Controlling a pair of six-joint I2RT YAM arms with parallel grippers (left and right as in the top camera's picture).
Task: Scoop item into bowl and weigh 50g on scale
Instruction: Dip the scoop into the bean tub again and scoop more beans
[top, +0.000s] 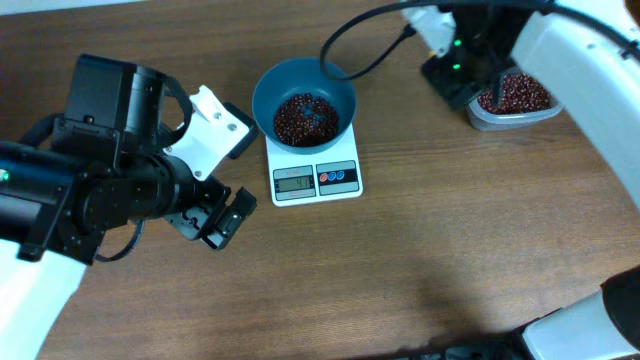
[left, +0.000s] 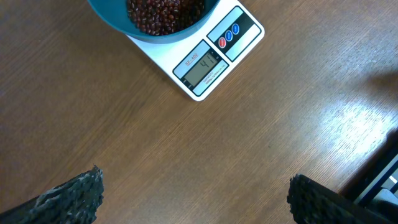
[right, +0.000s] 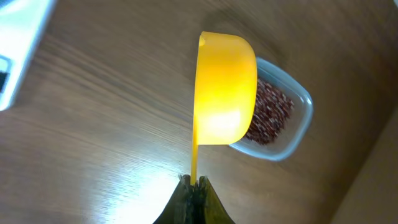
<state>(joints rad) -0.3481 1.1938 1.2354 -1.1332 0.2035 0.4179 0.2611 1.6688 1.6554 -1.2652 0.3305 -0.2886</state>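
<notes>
Round teal-blue plastic bowl (top: 303, 78) of red-brown beans (top: 305, 117) is sitting on the white square scale (top: 316, 180). Right of the scale, the right end effector (right: 194, 186) is clenching a yellow plastic scoop (right: 225, 87); the left end effector (left: 196, 198) is hanging released.

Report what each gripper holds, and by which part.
Right gripper: yellow scoop, pinched at the tip of its thin handle. Left gripper: nothing, jaws wide open.

The scoop (right: 225, 87) hides part of the tub (right: 301, 124) (beans (right: 272, 115) blurred).
</notes>
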